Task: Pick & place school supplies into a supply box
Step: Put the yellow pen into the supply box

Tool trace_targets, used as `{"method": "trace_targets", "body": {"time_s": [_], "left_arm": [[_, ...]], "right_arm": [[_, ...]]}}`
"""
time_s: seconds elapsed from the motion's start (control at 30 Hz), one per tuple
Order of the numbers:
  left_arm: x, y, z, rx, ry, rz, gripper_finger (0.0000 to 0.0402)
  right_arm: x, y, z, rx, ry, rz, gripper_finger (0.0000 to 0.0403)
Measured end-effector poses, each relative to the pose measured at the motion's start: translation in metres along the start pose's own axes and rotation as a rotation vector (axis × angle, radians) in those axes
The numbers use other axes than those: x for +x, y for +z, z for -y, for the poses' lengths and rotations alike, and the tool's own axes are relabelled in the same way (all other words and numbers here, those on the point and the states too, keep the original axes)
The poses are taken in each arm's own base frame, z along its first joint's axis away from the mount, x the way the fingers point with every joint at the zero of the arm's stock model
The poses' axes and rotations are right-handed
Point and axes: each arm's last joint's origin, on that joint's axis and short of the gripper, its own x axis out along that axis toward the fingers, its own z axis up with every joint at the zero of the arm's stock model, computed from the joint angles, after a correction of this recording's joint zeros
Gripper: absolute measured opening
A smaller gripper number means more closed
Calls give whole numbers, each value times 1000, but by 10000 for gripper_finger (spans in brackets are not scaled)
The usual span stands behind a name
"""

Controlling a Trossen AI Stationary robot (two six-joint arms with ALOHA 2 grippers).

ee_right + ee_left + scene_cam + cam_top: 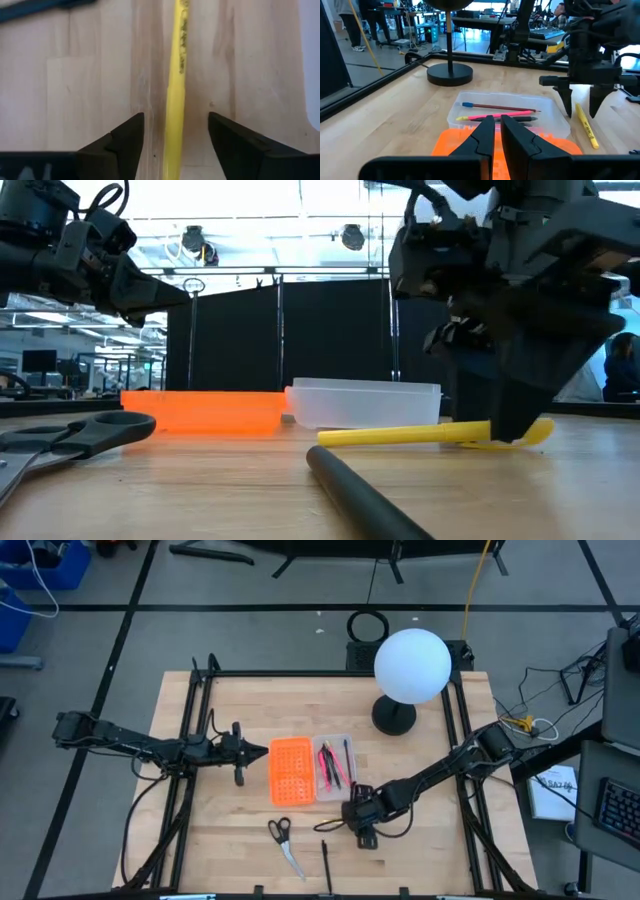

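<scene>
table (420,850): wooden top, pretty much everything sits mid-table, with a white globe lamp (411,665) at the far side, out of the way.
supply box (309,770): open flat, orange grid half on the left, whitish tray on the right. Tray already has a pink pen (492,116), a reddish-brown pencil (500,106) and a dark one in it.
right gripper (175,135): down at the table just near-right of the tray, fingers spread wide with the yellow pen between them, not clenched yet.
left gripper (497,132): hovering over the left edge of the orange half, fingers almost pinched together, nothing in them.
scissors (282,840): lying near the front edge, well apart from the box.
black pen (326,865): also up front, right of the scissors.
yellow pen (175,75): flat on the wood, running lengthwise through the right gripper's gap.
risk: pen's thin and round, so if the fingers close too high it'll probably roll or squirt out. A grab toward one end could let it droop and clip the tray wall on the way in.
</scene>
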Motion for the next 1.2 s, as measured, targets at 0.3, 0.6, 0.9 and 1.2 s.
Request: {"method": "trace_targets", "body": {"time_s": [0.3,0.6,0.9,1.2], "left_arm": [[0,0,0,8,8,3,37],[0,0,0,7,8,3,37],[0,0,0,7,8,3,37],[0,0,0,7,8,2,37]], "right_arm": [[10,-14,9,90,-50,-9,74],[3,-10,12,62,-24,6,33],[-29,-6,6,2,36,76,32],[-75,8,2,-78,57,186,32]]}}
